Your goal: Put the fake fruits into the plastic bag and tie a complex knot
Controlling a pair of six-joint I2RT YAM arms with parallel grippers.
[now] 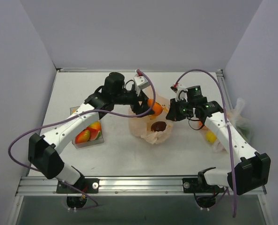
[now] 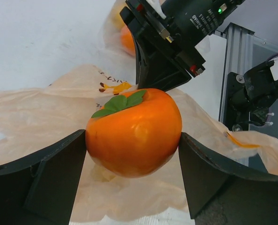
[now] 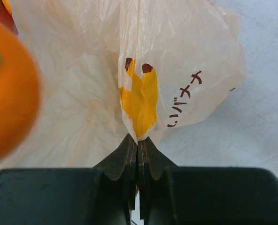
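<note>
My left gripper [image 1: 148, 108] is shut on an orange fake fruit with a green leaf [image 2: 134, 132] and holds it above the peach plastic bag [image 1: 148, 131]. In the top view the orange fruit [image 1: 155, 108] hangs over the bag's open far side. A dark maroon fruit [image 1: 158, 126] lies inside the bag. My right gripper [image 3: 138, 146] is shut on the bag's rim [image 3: 139, 101] and holds it up on the right side [image 1: 172, 112]. No knot shows.
A clear tray [image 1: 78, 143] at the left holds red-and-green and orange fruits [image 1: 88, 135]. A clear whitish bag [image 1: 237, 115] with a yellow fruit [image 1: 211, 137] lies at the right, partly under my right arm. Grey walls close in the table.
</note>
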